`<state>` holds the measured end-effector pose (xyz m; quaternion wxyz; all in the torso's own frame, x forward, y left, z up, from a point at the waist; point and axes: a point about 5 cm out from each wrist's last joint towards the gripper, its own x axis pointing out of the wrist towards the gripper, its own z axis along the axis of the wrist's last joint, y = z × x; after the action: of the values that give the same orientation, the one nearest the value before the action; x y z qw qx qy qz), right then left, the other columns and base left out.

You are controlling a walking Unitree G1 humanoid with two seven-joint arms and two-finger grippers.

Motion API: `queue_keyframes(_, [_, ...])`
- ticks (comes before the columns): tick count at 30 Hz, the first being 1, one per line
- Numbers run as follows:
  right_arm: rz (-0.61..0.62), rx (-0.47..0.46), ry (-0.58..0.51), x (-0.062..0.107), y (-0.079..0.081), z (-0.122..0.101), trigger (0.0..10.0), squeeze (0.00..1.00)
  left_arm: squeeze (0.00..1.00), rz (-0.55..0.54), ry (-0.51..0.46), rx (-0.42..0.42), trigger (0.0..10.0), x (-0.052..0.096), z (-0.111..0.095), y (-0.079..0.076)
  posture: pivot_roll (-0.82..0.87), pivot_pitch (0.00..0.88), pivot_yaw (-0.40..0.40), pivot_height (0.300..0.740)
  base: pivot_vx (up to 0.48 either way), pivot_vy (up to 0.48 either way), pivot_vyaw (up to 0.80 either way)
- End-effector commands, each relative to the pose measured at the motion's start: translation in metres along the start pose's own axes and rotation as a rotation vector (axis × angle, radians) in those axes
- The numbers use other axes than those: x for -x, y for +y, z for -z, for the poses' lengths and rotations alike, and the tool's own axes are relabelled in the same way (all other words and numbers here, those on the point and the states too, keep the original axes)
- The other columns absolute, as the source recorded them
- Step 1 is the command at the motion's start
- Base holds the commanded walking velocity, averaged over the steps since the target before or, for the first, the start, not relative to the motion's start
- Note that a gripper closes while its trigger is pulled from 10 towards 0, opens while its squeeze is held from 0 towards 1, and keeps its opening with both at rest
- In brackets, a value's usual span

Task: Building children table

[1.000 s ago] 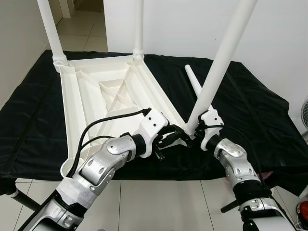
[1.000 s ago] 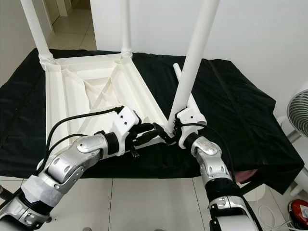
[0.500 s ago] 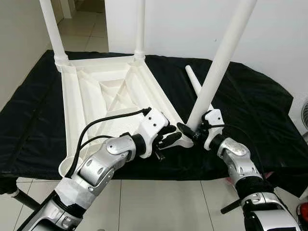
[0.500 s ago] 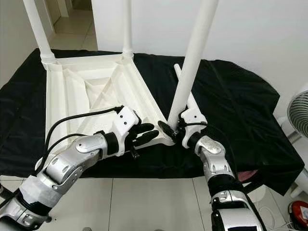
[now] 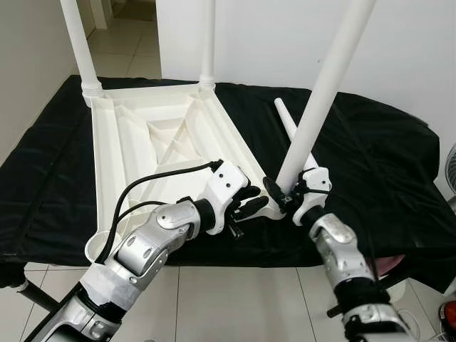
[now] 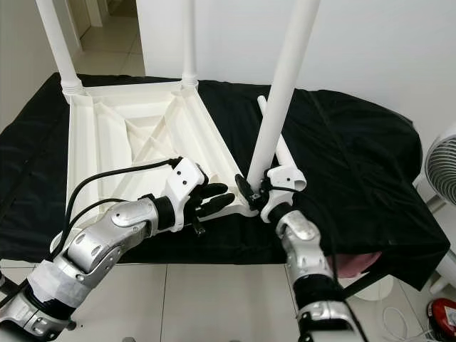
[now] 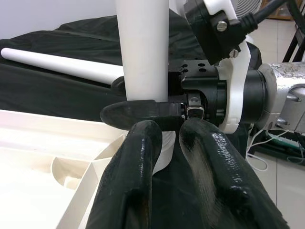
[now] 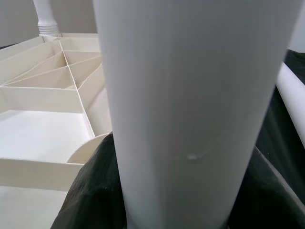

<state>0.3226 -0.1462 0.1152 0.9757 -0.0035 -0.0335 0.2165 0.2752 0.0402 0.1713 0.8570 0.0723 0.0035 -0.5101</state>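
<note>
Two legs already stand in the far corners of the upturned white tabletop (image 5: 153,139), which lies underside-up on the black cloth (image 5: 370,157): far-left leg (image 5: 77,43) at about 11 o'clock, far-right leg (image 5: 207,39) at about 12.

Third leg (image 5: 322,89) is at the near-right corner, about 5 o'clock on the top, leaning to the right rather than upright. Its foot sits at the corner socket; whether it is fully seated I cannot tell.

Right gripper (image 5: 279,196) is clamped on the third leg low down, a black finger visible on each side of the post in the left wrist view; the right wrist view is looking straight at the leg (image 8: 190,109).

Left gripper (image 5: 255,202) rests just beside the same corner, fingers (image 7: 136,157) close together with nothing between them, tips near the leg's base.

Fourth leg (image 5: 286,121) lies loose on the cloth, beyond the third leg, at roughly 2 o'clock from the corner being worked.

Near-left corner socket (image 5: 100,246), at 7 o'clock, is unfilled.

Judgement: about halfway. Left to do: straighten and seat the third leg, fit the fourth, turn the table over.
</note>
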Motion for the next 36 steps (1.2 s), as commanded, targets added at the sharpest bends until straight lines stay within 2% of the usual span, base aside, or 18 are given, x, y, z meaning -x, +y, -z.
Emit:
queue_keyframes(1, [0.026,-0.024,0.083,0.004,0.010,0.015,10.0,0.00,0.00,0.167,0.006,0.002,10.0,0.000,0.000,-0.011,-0.05,0.000,-0.058,0.740,0.000,0.000,0.00])
queue_keyframes(8, [0.173,-0.084,0.046,0.004,0.029,0.004,10.0,0.00,0.00,0.176,-0.001,0.009,10.0,-0.001,-0.001,-0.011,-0.05,0.000,-0.057,0.740,0.000,0.000,0.00])
queue_keyframes(10, [0.173,-0.084,0.046,0.004,0.029,0.004,10.0,0.00,0.00,0.176,-0.001,0.009,10.0,-0.001,-0.001,-0.011,-0.05,0.000,-0.057,0.740,0.000,0.000,0.00])
queue_keyframes(11, [0.296,-0.098,0.032,0.007,0.032,0.000,10.0,0.00,0.00,0.175,-0.018,0.030,10.0,0.000,-0.005,-0.010,-0.04,0.000,-0.064,0.740,0.000,0.000,0.00])
queue_keyframes(12, [0.296,-0.098,0.032,0.007,0.032,0.000,10.0,0.00,0.00,0.175,-0.018,0.030,10.0,0.000,-0.005,-0.010,-0.04,0.000,-0.064,0.740,0.000,0.000,0.00])
queue_keyframes(14, [0.422,-0.101,0.033,0.011,0.030,-0.002,10.0,0.00,0.00,0.173,-0.020,0.033,10.0,0.000,-0.006,-0.009,-0.04,0.000,-0.066,0.740,0.000,0.000,0.00])
queue_keyframes(16, [0.485,-0.113,0.040,0.012,0.029,-0.002,10.0,0.00,0.00,0.171,-0.019,0.031,10.0,0.001,-0.006,-0.009,-0.04,0.000,-0.065,0.740,0.000,0.000,0.00])
queue_keyframes(26, [0.506,-0.107,0.069,0.011,0.028,-0.001,10.0,0.00,0.00,0.165,-0.018,0.027,10.0,0.002,-0.007,-0.006,-0.03,0.000,-0.065,0.740,0.000,0.000,0.00])
queue_keyframes(27, [0.479,-0.100,0.054,0.011,0.027,-0.003,10.0,1.00,0.00,0.165,-0.018,0.027,10.0,0.002,-0.007,-0.006,-0.04,0.000,-0.062,0.740,0.000,0.000,0.00])
queue_keyframes(30, [0.408,-0.089,0.043,0.010,0.028,-0.005,10.0,1.00,0.00,0.164,-0.018,0.027,10.0,0.001,-0.008,-0.005,-0.04,0.000,-0.059,0.740,0.000,0.000,0.00])
queue_keyframes(33, [0.392,-0.082,0.046,0.010,0.028,-0.005,10.0,1.00,0.00,0.163,-0.018,0.028,10.0,0.001,-0.008,-0.005,-0.04,0.000,-0.059,0.740,0.000,0.000,0.00])
queue_keyframes(36, [0.338,-0.055,0.049,0.010,0.022,-0.007,10.0,1.00,0.00,0.163,-0.017,0.028,10.0,0.000,-0.008,-0.005,-0.04,0.000,-0.058,0.740,0.000,0.000,0.00])
